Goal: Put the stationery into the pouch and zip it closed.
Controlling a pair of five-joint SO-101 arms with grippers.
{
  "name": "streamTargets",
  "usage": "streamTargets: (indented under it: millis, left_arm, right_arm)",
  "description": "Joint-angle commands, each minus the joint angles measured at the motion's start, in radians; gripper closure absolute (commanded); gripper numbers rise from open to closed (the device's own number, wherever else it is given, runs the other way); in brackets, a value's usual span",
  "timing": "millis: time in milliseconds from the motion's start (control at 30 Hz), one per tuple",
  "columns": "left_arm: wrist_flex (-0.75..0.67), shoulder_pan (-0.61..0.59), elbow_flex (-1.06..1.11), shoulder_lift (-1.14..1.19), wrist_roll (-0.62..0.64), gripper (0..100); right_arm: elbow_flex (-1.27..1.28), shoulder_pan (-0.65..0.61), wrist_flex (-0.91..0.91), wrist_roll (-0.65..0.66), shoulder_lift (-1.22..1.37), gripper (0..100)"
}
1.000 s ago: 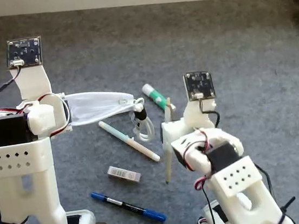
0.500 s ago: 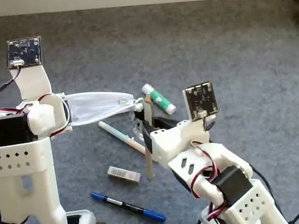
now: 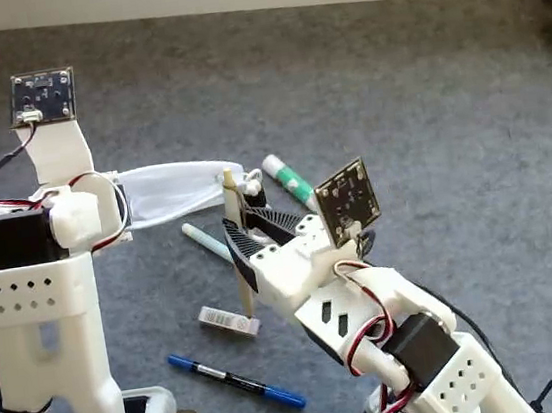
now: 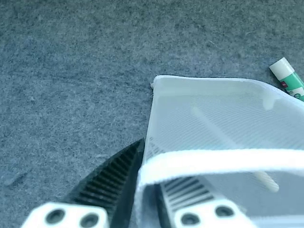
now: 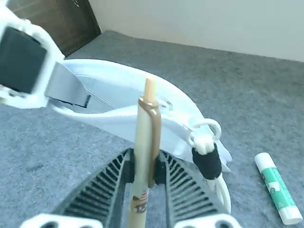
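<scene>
A white mesh pouch [image 3: 178, 191] hangs above the grey carpet, its rim pinched by my left gripper [image 4: 151, 178], which is shut on the pouch [image 4: 213, 123]. My right gripper [image 5: 142, 173] is shut on a beige pen [image 5: 145, 142], held upright with its tip close to the pouch's opening [image 5: 114, 102]. In the high view that pen [image 3: 237, 241] stands beside the pouch's zipper end, with the right gripper [image 3: 245, 240] around it. On the carpet lie a green glue stick [image 3: 289, 181], a pale mint pen [image 3: 205, 241], a white eraser [image 3: 229, 320] and a blue marker [image 3: 236, 381].
The pouch's white cord loop with a black toggle [image 5: 206, 159] dangles at the zipper end beside the right gripper. The left arm's tall white frame [image 3: 40, 296] stands at the left. The glue stick [image 5: 275, 187] lies just past the pouch.
My right gripper has swung left and up with the beige pen, bringing it from beside the glue stick to the pouch's opening. The left arm and pouch have stayed put.
</scene>
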Motion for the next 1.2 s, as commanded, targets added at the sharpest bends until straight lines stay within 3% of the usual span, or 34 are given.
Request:
streamTargets:
  millis: [0, 367, 900, 1167]
  left_arm:
    - [-0.005, -0.01, 0.013, 0.013, 0.008, 99]
    - [-0.005, -0.01, 0.013, 0.013, 0.008, 99]
    - [-0.006, -0.01, 0.013, 0.013, 0.008, 99]
    - [-0.006, -0.01, 0.013, 0.013, 0.008, 99]
  right_arm:
    - [-0.021, -0.025, -0.061, 0.023, -0.022, 99.4]
    - [-0.021, -0.036, -0.337, 0.135, -0.019, 99.4]
    - [-0.022, -0.035, -0.748, 0.135, -0.015, 99.4]
    - [-0.015, -0.028, -0.854, 0.143, -0.012, 99.4]
